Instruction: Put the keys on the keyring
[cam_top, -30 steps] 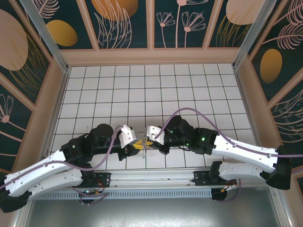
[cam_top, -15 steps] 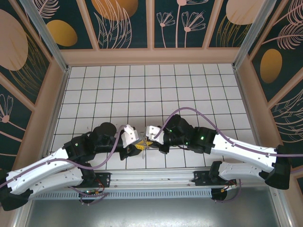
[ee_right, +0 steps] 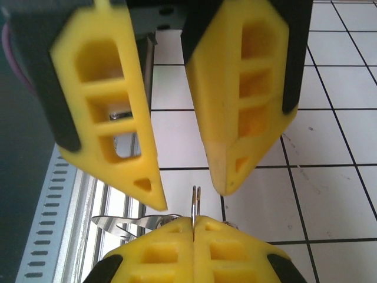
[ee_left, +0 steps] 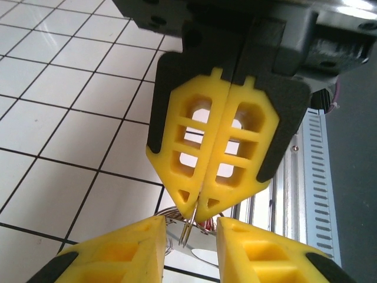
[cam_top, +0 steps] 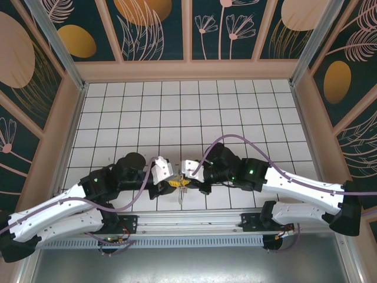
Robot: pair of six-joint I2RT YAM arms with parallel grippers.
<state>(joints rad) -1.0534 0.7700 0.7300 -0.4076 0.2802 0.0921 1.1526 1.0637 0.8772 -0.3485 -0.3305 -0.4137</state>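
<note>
My right gripper [ee_right: 194,219] is shut on a thin double wire ring [ee_right: 195,200] of the keyring, which stands up between its tips. The keyring's flat silver loop [ee_right: 121,222] hangs just behind, to the left. My left gripper [ee_left: 189,221] faces it tip to tip and stands open, its fingers either side of the wire ring [ee_left: 187,233] without gripping it. From above, both grippers meet over the front tiles, left [cam_top: 172,183] and right [cam_top: 186,178]. The keys are hidden behind the yellow fingers.
A slotted aluminium rail [cam_top: 188,223] runs along the near edge right below the grippers. Wooden walls [cam_top: 188,69] enclose the white tiled floor [cam_top: 188,118], which spreads out behind the arms.
The left gripper has edged right, closer to the right gripper's tips. The right gripper has stayed shut on the ring.
</note>
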